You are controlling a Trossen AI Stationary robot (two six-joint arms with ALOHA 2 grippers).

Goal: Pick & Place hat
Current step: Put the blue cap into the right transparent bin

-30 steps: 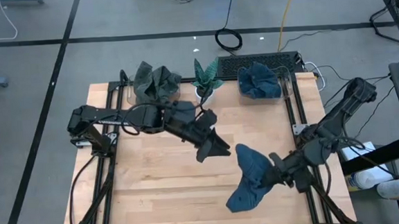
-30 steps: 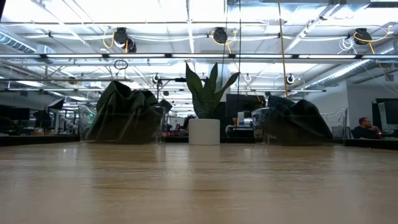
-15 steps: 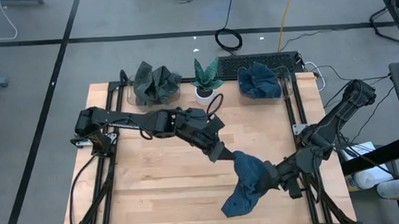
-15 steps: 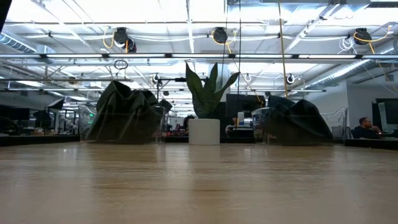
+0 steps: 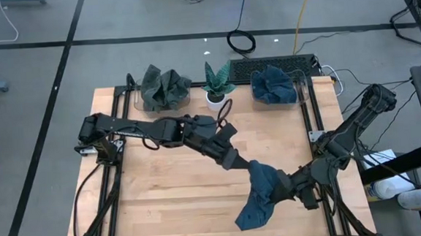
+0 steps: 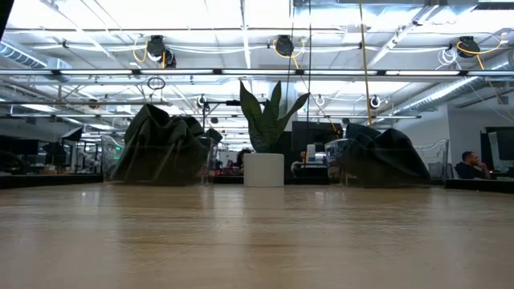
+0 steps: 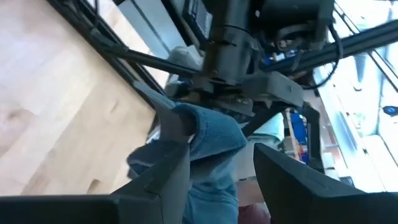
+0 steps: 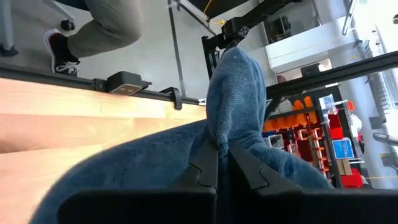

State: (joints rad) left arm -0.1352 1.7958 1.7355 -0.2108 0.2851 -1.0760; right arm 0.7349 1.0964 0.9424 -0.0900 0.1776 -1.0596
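Observation:
The blue hat (image 5: 261, 190) hangs crumpled above the table's near right part and does not show in the low view. My right gripper (image 5: 289, 188) is shut on it from the right side; in its wrist view the right gripper (image 8: 217, 154) is closed on the blue hat (image 8: 236, 93). My left gripper (image 5: 240, 164) reaches in from the left and is open. In the left wrist view the left gripper (image 7: 221, 142) has its fingers either side of a bulge of the hat (image 7: 208, 134). My right gripper pinches a fold of the hat (image 8: 219, 134) between its two fingers, coming level from the table's right side. The hat is lifted clear, and its loose end (image 5: 247, 217) hangs down toward the near edge. My left gripper stands around the hat's upper bulge (image 7: 214, 124); whether its fingers touch it I cannot tell.
At the far edge stand a clear bin of dark green hats (image 5: 163, 89), a potted plant (image 5: 216, 85) in a white pot, and a clear bin of blue hats (image 5: 273, 85). Bare wood (image 5: 164, 194) lies left of the hat. A seated person (image 6: 474, 167) shows beyond the table.
My left gripper has moved toward the table's right and near edges, up to the hat, and now stands around its upper part. My right gripper has carried the hat slightly toward the near edge, and the hat stays lifted.

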